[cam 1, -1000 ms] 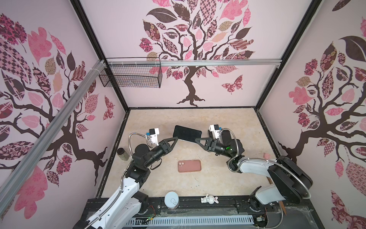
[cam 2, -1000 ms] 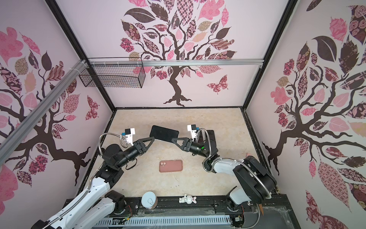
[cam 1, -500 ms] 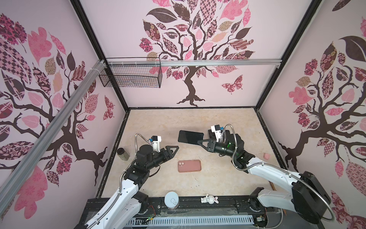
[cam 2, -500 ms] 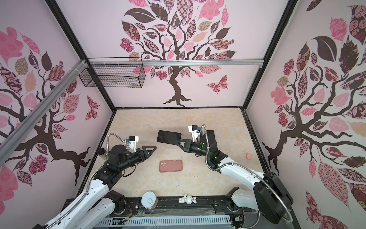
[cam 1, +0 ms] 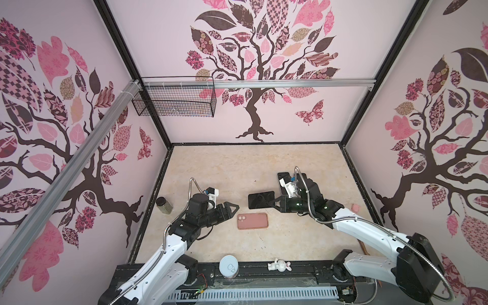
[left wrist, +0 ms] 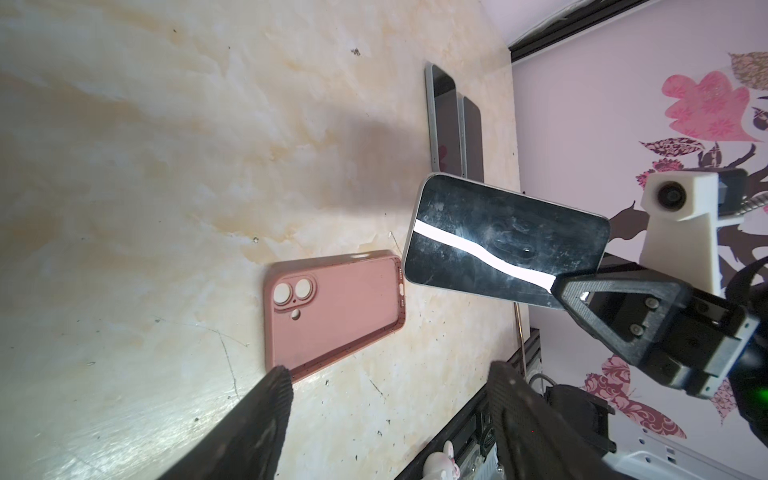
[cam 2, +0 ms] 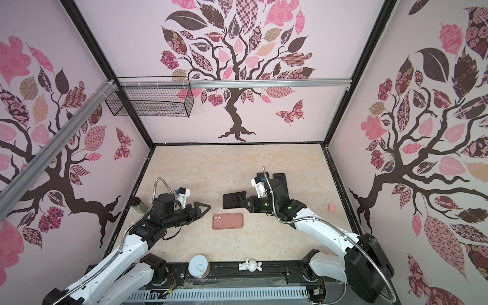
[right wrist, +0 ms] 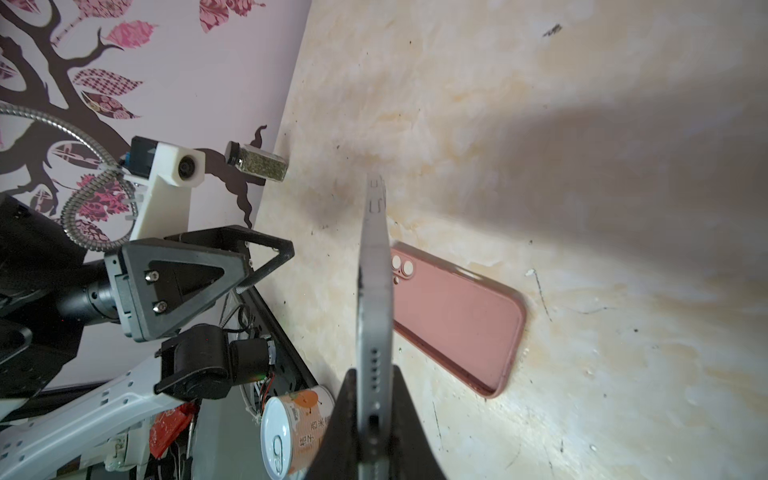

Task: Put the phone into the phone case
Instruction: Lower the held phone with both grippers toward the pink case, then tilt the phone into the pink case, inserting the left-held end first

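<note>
Phone [cam 1: 261,200]: not in the case. Raised off the table [cam 1: 237,163], dark screen upward, free end tilted down toward the table, long axis lying across the workspace. Seen in both top views just beyond the far long edge of the phone case [cam 1: 252,221], apart from it.

Right gripper [cam 1: 276,202]: clenched on one short end of the phone. Confirmed in the right wrist view, with one black finger pressed to each face and the thin metal edge running out between them. Confirmed also in the left wrist view: fingertip over the screen corner, bright strip reflected across the glass.

Phone case: pink, flat on the table, open side up, nothing seated in it. Camera cut-outs at the end nearest the left arm.

Left gripper [cam 1: 233,212]: released, jaws spread wide, nothing between them. Positioned just beside the cut-out end of the case, tips pointed toward it. Contact with the case not determinable.

Other items noted:
- Two further dark handsets [left wrist: 442,116], flat and side by side on the table behind the right arm.
- Spice jar [cam 1: 164,205], upright by the left wall.
- Tin can [cam 1: 229,266] and white rabbit figurine [cam 1: 278,265] at the front rail.
- Small pink object [cam 1: 355,208] near the right wall.
- Wire basket [cam 1: 174,101] hung from the rear wall rail.
</note>
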{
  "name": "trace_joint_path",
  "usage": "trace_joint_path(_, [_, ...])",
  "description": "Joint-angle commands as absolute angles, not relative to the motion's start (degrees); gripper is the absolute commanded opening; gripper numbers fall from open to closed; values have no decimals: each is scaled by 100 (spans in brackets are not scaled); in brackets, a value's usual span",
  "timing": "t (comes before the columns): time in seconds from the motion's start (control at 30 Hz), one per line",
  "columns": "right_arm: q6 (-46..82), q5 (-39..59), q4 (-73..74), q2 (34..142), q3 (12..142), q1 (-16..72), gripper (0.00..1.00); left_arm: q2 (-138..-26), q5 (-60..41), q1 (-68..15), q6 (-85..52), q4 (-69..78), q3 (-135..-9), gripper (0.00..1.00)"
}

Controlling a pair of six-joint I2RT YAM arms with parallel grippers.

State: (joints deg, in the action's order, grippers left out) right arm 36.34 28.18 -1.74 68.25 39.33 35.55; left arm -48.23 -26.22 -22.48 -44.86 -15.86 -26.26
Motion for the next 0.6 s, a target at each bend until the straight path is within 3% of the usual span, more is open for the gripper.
trace_joint_path(0.0, [3446, 3383, -295, 7009, 4142, 3541, 2, -5017, -2760, -2231, -4317, -1628, -2471, 76])
trace_joint_path(0.57, [3797, 4345, 197, 7881, 3771, 3539, 4, -5836, -2975, -2315, -4459, -817, -1978, 59])
